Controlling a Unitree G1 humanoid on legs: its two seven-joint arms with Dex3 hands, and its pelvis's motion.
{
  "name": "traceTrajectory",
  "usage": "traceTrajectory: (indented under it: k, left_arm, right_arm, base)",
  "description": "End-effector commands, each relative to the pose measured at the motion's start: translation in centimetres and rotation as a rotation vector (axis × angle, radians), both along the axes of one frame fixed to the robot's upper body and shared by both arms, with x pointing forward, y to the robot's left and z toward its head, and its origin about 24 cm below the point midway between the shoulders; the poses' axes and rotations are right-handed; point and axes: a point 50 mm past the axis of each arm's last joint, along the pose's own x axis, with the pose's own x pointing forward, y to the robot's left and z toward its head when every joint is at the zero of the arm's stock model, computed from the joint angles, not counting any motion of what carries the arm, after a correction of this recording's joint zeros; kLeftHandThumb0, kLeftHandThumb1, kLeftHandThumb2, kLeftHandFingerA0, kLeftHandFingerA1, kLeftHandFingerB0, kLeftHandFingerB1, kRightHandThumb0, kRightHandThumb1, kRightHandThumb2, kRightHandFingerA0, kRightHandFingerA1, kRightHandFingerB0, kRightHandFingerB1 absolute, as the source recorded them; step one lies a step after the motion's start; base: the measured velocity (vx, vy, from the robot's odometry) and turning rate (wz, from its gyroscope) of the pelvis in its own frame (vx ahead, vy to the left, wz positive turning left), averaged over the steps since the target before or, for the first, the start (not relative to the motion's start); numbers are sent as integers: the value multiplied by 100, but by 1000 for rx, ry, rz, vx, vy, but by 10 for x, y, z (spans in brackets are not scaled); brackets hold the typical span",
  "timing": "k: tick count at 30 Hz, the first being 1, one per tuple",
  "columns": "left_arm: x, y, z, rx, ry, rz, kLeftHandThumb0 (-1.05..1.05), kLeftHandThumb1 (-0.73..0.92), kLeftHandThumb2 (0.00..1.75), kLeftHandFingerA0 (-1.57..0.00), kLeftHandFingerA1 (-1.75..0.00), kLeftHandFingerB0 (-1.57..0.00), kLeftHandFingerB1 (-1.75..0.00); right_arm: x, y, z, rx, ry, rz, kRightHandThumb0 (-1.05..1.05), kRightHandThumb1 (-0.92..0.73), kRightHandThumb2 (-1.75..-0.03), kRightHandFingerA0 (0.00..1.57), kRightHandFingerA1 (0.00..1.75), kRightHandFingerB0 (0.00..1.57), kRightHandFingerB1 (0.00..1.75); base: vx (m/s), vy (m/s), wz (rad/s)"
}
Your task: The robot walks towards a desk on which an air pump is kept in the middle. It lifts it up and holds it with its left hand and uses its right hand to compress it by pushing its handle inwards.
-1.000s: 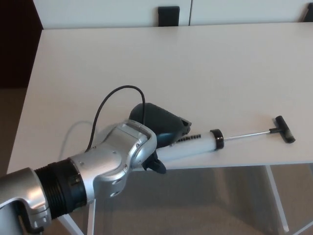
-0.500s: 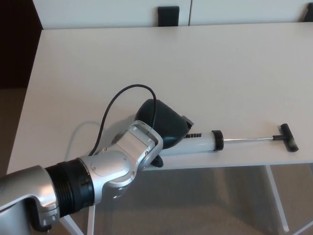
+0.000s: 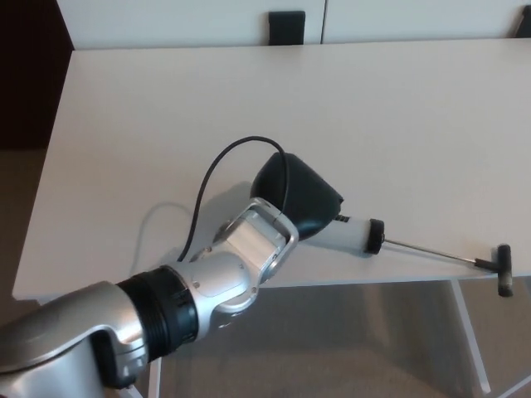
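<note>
The pump (image 3: 353,235) is gripped by the left hand (image 3: 299,196) around the near end of its white barrel, right at the front edge of the desk (image 3: 249,108). The hand is clamped over it, so that end of the barrel is hidden. The rod is pulled way out to the right, tilted slightly down, with the black T-handle (image 3: 504,270) hung out past the desk edge over the floor. A black cable (image 3: 224,170) is looped over the silver wrist. The right hand isn't seen anywhere. White panels with small black fittings are behind the far side
</note>
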Motion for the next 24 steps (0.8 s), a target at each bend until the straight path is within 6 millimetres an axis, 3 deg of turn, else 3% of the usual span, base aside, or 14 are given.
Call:
traceTrajectory:
  k: [1,3,4,5,6,8,9,14,15,16,17,19,21,24]
  left_arm:
    - [-2,2,-12,-4,16,-16,-30,62,61,-73,-153,-78,-73]
    - [-2,4,-15,-13,10,-19,-30,62,61,-73,-153,-78,-73]
    - [-2,7,-17,-22,4,-13,-31,71,65,-75,-155,-73,-91]
    - [-2,7,-17,-22,4,-13,-31,71,65,-75,-155,-73,-91]
    - [-1,11,-19,-59,19,8,-28,59,59,-77,-137,-77,-59]
    - [-1,15,-20,-101,39,32,-28,59,59,-77,-137,-77,-59]
    - [-1,19,-21,-139,59,51,-28,67,62,-79,-135,-76,-62]
    - [5,38,-21,-317,120,119,-38,63,73,-82,-141,-69,-60]
    - [11,47,-17,-409,208,218,-15,73,54,-58,-167,-42,-127]
    - [13,49,-16,-432,233,242,-15,73,54,-58,-167,-42,-127]
    - [19,56,-10,-507,315,317,-9,70,58,-72,-160,-50,-142]
    - [22,60,-6,-558,370,358,-9,70,58,-72,-160,-50,-142]
    - [30,73,5,-728,474,425,-1,76,56,-70,-168,-51,-148]
    - [37,86,14,-809,507,481,-10,78,62,-67,-168,-58,-144]
  right_arm:
    - [1,0,7,-39,-24,16,-35,-63,-60,101,56,76,48]
    - [1,1,10,-45,-23,19,-35,-63,-60,101,56,76,48]
    - [2,0,10,-42,-34,24,-37,-63,-60,101,56,77,48]
    - [2,0,10,-42,-34,24,-37,-63,-60,101,56,77,48]
    - [3,-1,10,-29,-46,19,-37,-61,-60,103,57,78,48]
    - [4,-1,10,-15,-56,11,-37,-61,-60,103,57,78,48]
    - [3,-2,11,-11,-60,4,-36,-61,-60,104,56,80,48]
    - [0,-5,24,-4,-123,-19,-38,-62,-60,104,55,77,48]
    - [0,-6,40,13,-184,-32,-39,-62,-60,103,55,77,48]
    - [1,-6,45,19,-199,-34,-39,-62,-60,103,55,77,48]
    - [2,-8,59,12,-256,-40,-41,-62,-60,101,54,77,46]
    - [2,-9,68,5,-292,-42,-41,-62,-60,101,54,77,46]
    - [5,-12,97,24,-408,-50,-41,-62,-60,101,56,77,47]
    - [11,-15,120,-14,-494,-51,-46,-63,-61,100,52,76,46]
  base:
    - [0,0,0]
    - [0,0,0]
    - [0,0,0]
    - [0,0,0]
    - [0,0,0]
    - [0,0,0]
    - [0,0,0]
    - [0,0,0]
    - [0,0,0]
    - [0,0,0]
    - [0,0,0]
    - [0,0,0]
    - [0,0,0]
    - [0,0,0]
